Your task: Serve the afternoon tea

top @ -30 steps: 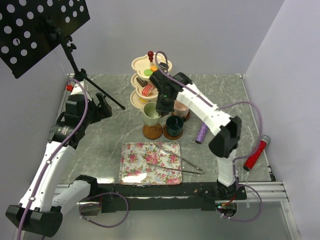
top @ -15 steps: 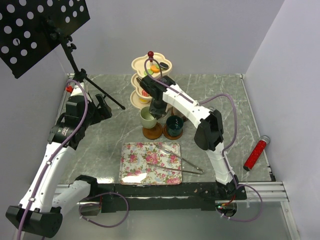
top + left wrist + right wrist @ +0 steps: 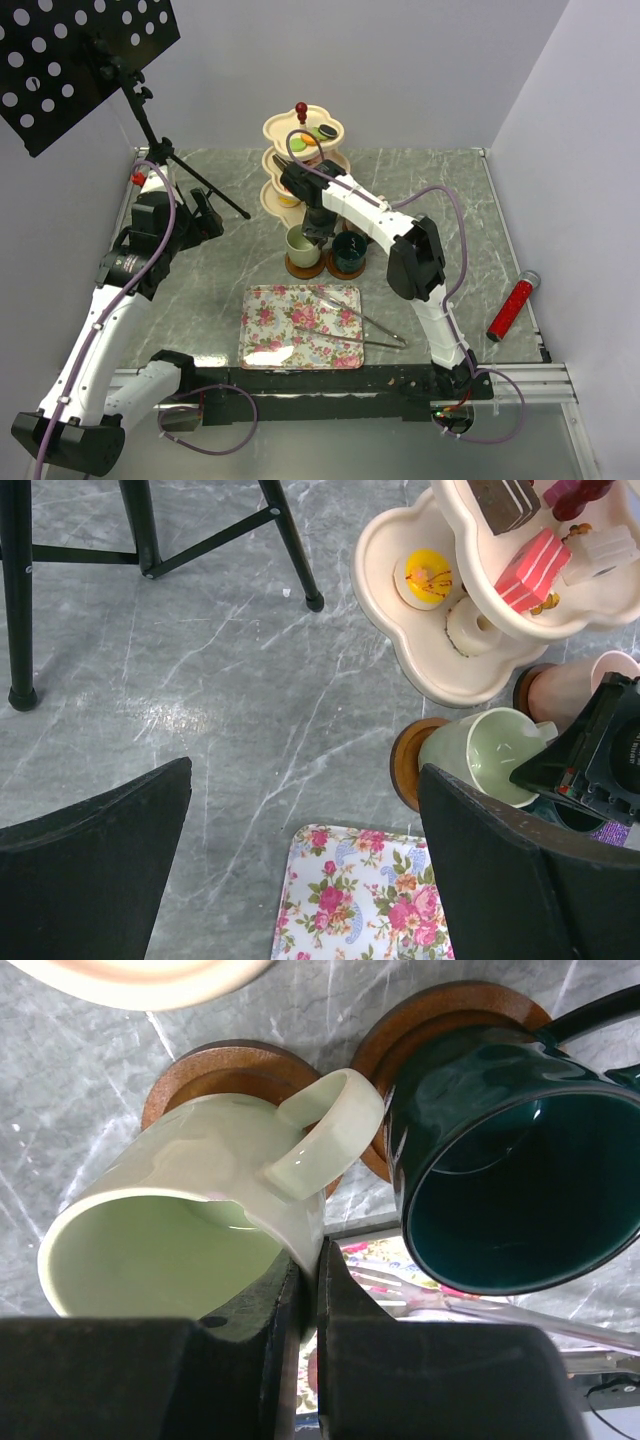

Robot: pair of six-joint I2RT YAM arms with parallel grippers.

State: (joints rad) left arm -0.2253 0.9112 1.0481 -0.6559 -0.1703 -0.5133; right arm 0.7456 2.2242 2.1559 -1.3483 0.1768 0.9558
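The pale green ceramic mug (image 3: 170, 1210) is empty, mouth up, its long axis near vertical and its handle pointing at the empty dark teal mug (image 3: 510, 1160) just beside it. Each sits over a brown round saucer (image 3: 205, 1068), in front of the cream three-tier stand (image 3: 271, 129) near the worktop's far edge. The right gripper (image 3: 312, 1260) pinches the green mug's rim beside the handle. The left wrist view shows the stand's yellow macaron (image 3: 427, 575) and pink cake slice (image 3: 535, 565). The left gripper (image 3: 305, 800) gapes, holding nothing.
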